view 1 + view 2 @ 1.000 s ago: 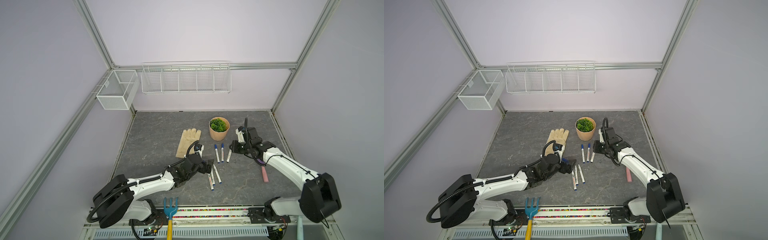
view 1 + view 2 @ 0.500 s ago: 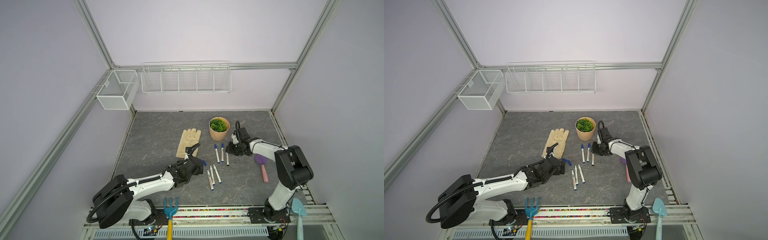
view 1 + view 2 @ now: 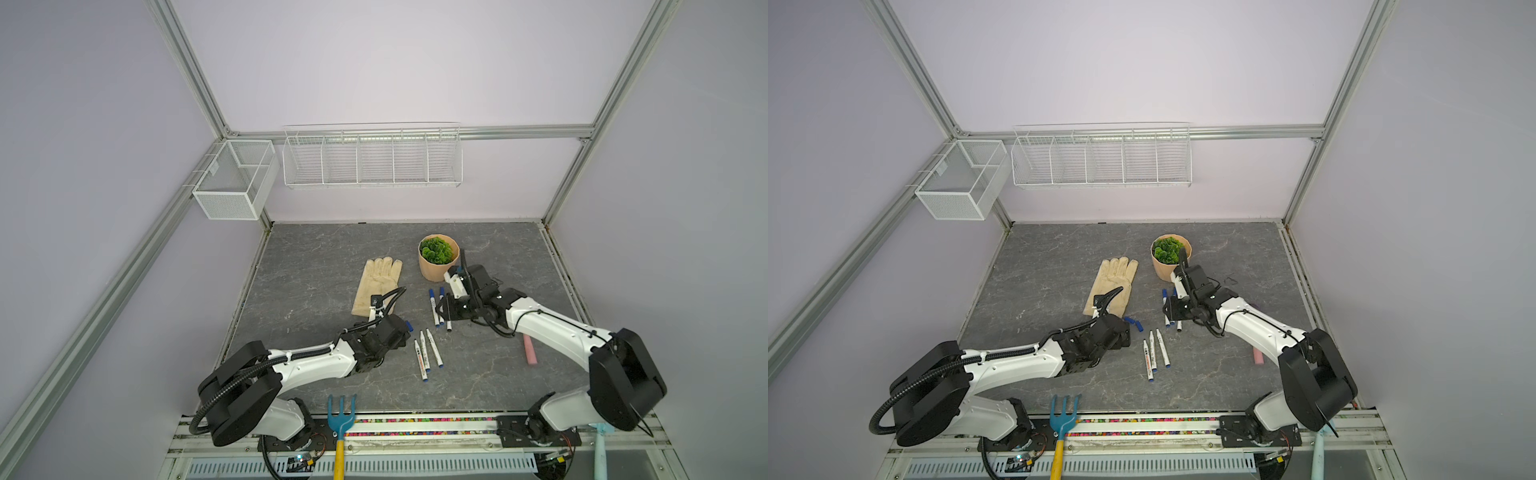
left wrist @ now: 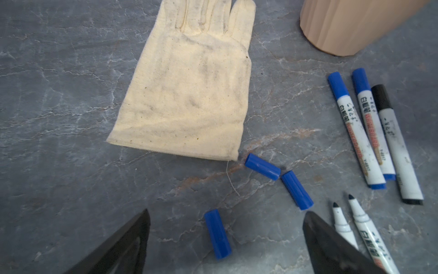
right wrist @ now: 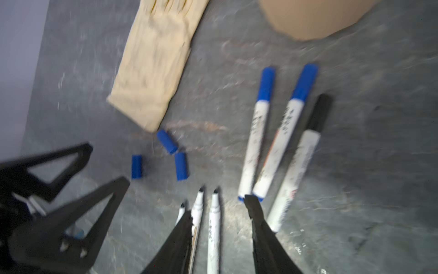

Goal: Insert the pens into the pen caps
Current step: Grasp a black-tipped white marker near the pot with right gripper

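Halfway — three capped pens point(image 4: 374, 125) lie at six o'clock of the pot point(image 3: 434, 272); three bare pens point(image 3: 424, 353) and three loose blue caps point(image 4: 262, 166), at five o'clock of the glove point(image 4: 189, 95), remain. Left tool point(image 4: 226, 212) gapes wide over one cap, right tool point(image 5: 218, 204) parted and empty. Grey stone-look counter point(image 3: 316, 266), lilac walls point(image 3: 395, 62) — wire baskets point(image 3: 372, 160) above.

R gripper point(image 5: 216, 204) opened, let go of black-capped pen point(image 5: 298, 170).

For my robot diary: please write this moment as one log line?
left pincer: open near loose blue cap | right pincer: open, empty | capped pens: three | bare pens: three
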Controlling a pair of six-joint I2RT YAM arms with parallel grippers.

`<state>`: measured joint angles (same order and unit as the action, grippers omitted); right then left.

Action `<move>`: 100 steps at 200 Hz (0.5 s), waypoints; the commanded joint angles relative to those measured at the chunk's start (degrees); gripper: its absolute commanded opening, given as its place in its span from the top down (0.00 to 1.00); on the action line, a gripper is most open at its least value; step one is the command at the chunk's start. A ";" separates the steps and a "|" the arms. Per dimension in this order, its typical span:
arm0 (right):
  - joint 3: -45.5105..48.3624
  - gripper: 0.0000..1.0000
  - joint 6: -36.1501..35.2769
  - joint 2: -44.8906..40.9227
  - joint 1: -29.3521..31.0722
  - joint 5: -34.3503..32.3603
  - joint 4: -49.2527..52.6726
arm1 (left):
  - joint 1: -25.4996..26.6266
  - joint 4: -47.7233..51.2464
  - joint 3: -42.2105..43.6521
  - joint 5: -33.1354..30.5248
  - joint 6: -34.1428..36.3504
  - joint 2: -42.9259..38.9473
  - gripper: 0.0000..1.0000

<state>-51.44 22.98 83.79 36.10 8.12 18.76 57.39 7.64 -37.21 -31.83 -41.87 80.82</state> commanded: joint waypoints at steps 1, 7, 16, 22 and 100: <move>3.12 0.58 -4.09 0.57 4.31 -2.69 4.63 | 0.01 1.10 -1.72 -4.00 -3.91 -0.10 0.00; 2.97 0.58 -4.60 1.12 5.39 -4.10 5.04 | 0.01 1.43 -1.64 -4.61 -4.44 -0.26 0.01; 2.15 0.59 -5.54 2.30 6.66 -6.30 5.93 | 0.01 1.80 -1.40 -5.33 -5.04 -0.65 0.00; 1.48 0.59 -5.98 3.16 7.26 -7.29 6.55 | -0.08 2.06 -1.24 -5.72 -5.36 -0.96 0.00; -5.09 0.63 -7.20 14.77 11.24 -10.99 10.10 | -0.13 3.25 0.56 -6.64 -6.75 -3.81 0.00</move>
<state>-54.98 16.80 95.79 46.48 0.25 26.28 57.39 9.17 -37.50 -36.64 -46.89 78.35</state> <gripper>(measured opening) 0.385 0.995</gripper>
